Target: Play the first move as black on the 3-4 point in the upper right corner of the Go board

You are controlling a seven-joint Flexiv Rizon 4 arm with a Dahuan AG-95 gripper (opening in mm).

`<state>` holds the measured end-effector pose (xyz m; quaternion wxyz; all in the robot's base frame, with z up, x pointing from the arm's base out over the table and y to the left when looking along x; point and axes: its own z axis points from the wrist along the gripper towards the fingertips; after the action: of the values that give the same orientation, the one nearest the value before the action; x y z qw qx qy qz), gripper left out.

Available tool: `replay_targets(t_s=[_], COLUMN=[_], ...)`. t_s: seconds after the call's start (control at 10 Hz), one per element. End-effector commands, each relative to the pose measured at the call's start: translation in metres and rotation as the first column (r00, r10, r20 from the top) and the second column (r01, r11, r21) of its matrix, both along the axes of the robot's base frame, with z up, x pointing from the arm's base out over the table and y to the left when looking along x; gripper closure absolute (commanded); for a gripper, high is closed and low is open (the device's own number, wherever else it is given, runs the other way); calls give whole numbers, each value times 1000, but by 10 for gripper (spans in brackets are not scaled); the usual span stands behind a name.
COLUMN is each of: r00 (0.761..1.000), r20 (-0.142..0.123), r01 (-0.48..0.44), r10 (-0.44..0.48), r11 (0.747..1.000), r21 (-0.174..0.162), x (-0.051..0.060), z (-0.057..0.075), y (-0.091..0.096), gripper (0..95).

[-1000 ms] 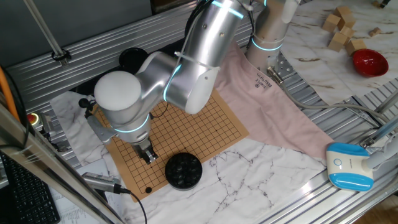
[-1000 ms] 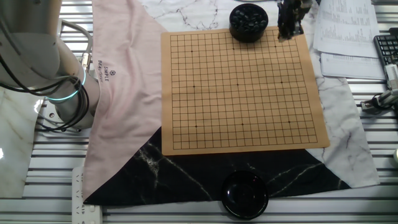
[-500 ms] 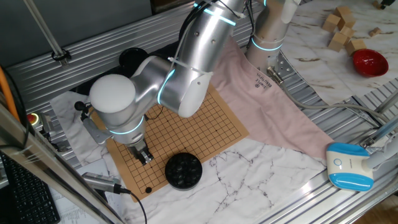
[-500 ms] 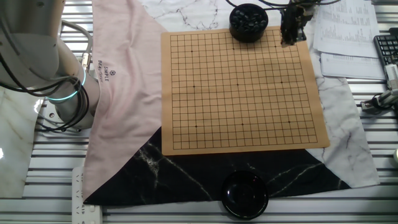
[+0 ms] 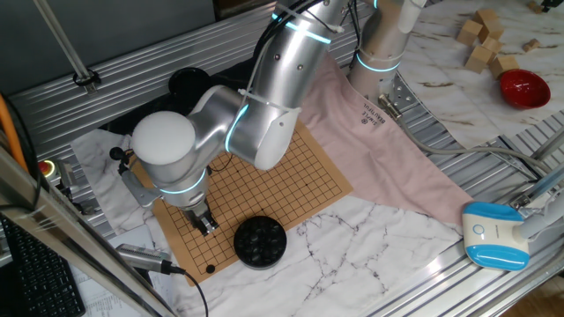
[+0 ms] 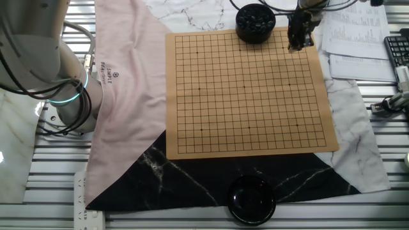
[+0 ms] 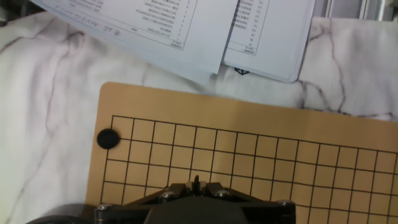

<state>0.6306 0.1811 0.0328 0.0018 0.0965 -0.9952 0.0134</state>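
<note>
The tan board [image 5: 264, 189] with its black grid lies on the cloths; it also shows in the other fixed view [image 6: 249, 96] and in the hand view [image 7: 261, 130]. My gripper [image 5: 204, 225] hangs well above the board near the corner beside the bowl of black stones [image 5: 260, 240], as the other fixed view [image 6: 296, 45] shows too. In the hand view my gripper [image 7: 196, 182] is shut on a thin dark black stone held edge-on. Another black stone [image 7: 108, 139] lies on the board's edge line, one point [image 5: 210, 269] from the corner.
The bowl of black stones [image 6: 255, 22] touches the board's edge. An empty black bowl [image 6: 252, 199] sits at the opposite edge. Papers [image 7: 186, 25] lie beyond the corner, a keyboard [image 6: 399, 54] past them. A pink cloth [image 6: 128, 83] lies under the board's side.
My gripper has shifted slightly along the board's edge, away from the bowl of stones, and come lower over the corner area. The stone on the edge line has not moved.
</note>
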Motion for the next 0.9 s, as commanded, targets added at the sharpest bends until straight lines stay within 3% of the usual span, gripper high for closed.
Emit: replay_targets(t_s=[0.1,0.5,0.7,0.9], r00=[1000,1000,999,998], r20=[-5,-10,-35,-47], r01=[5,12,18,26], r10=[-5,-12,-19,-28], r11=[1000,1000,999,999], r21=[6,0,-30,-38], x=[-1,-2,-2,-2], z=[-3,-8,-8,-8], y=[0,-1,-1,-1], gripper=[950,950,950,950])
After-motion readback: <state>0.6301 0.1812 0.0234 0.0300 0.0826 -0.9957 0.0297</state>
